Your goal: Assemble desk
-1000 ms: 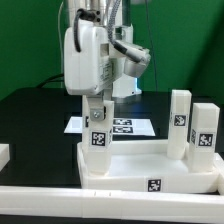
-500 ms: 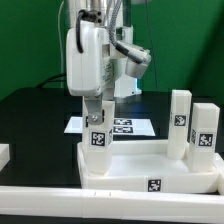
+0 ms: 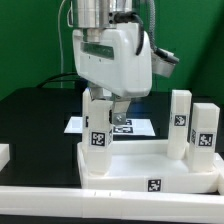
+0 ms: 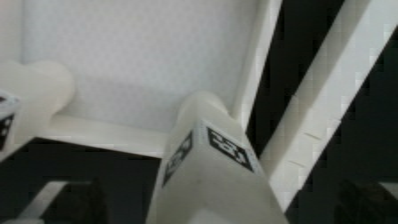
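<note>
Desk parts in white plastic are seen on a black table (image 3: 30, 115), below a white robot arm. The desk top (image 3: 150, 170), a broad rimmed tray, lies flat at the front of the table and serves as the landmark here. Four square legs stand upright on it. One leg (image 3: 97, 125) stands at the tray's front corner on the exterior view's left, with a black-and-white tag on its face, and another just behind it. Two more legs are seen at the tray's corner on the exterior view's right: a taller one (image 3: 180, 122) further back and another one (image 3: 203, 132) nearer the camera, just beside each other, each tagged. A further tag is shown on the tray's front rim.

The gripper (image 3: 106, 103) hangs over a leg on the exterior view's left, right at its top end. Its fingers are spread wide; whether they touch the leg cannot be told, and no clamping hold is seen.

Behind the tray, a flat marker board (image 3: 125, 126) with black squares lies on the table, partly hidden by the arm and a leg.

In the wrist view, the tray floor (image 4: 143, 60) is seen from close above, with the tagged leg (image 4: 217, 155) rising toward the camera, blurred.
</note>
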`<state>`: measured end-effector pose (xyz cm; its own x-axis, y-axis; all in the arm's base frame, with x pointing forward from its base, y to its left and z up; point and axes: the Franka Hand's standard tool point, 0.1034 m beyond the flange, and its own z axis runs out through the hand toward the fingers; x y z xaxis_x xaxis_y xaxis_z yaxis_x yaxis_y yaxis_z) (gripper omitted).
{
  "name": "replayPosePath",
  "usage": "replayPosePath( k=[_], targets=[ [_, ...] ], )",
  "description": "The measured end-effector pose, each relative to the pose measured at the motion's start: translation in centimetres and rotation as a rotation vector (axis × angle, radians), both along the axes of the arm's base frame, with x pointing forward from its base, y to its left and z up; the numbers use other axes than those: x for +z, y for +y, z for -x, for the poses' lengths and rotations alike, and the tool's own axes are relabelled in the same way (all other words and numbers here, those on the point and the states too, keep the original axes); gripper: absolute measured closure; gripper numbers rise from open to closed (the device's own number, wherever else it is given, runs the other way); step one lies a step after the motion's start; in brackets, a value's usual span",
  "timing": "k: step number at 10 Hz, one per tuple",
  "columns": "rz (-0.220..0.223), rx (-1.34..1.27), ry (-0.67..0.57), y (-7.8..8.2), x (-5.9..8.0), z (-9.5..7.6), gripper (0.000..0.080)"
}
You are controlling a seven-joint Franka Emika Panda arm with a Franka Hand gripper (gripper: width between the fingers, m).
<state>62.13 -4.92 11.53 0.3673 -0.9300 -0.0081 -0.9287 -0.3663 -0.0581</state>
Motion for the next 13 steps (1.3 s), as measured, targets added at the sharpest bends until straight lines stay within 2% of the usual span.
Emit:
replayPosePath(
  k=[4,11,13],
  targets=[
    [0.014,0.245,-0.007,-0.13,-0.01,0.01,0.0150],
    [0.076,0.838,-0.007,0.00,-0.05,-0.07,0.0150],
    [0.084,0.938,-0.005,-0.13,-0.05,-0.05,0.0150]
  ],
)
